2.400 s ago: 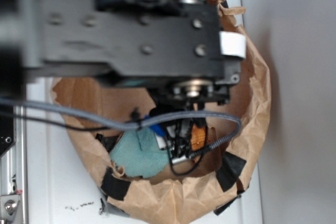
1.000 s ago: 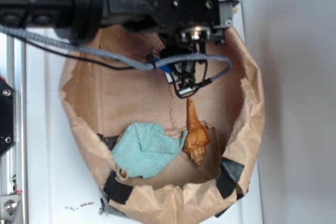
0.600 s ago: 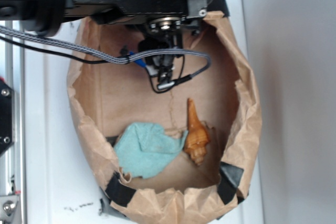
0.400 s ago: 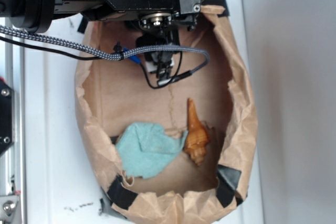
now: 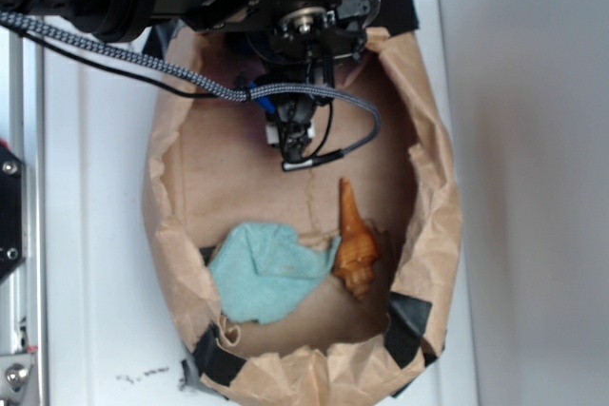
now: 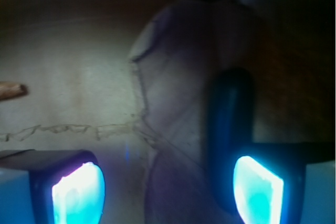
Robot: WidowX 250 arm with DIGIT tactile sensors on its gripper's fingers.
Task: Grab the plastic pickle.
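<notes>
The plastic pickle [image 6: 228, 114] shows in the wrist view as a dark, smooth, rounded-end piece lying on the brown paper. It runs lengthwise just ahead of my right fingertip and partly behind it. My gripper [image 6: 168, 192] is open, its two glowing pads wide apart with only paper between them. From the exterior view the gripper [image 5: 293, 140] hangs under the arm in the far half of the paper bag [image 5: 433, 187], and the pickle is hidden there by the arm.
An orange-brown spiral shell [image 5: 354, 242] and a teal cloth [image 5: 266, 271] lie in the near half of the bag; the shell's tip [image 6: 11, 91] shows at the wrist view's left edge. Crumpled paper walls ring the bag, black tape [image 5: 404, 328] at the corners.
The arm has drawn back from over the cloth and shell to the far end of the bag, uncovering both. In the last half second the gripper shifted only slightly.
</notes>
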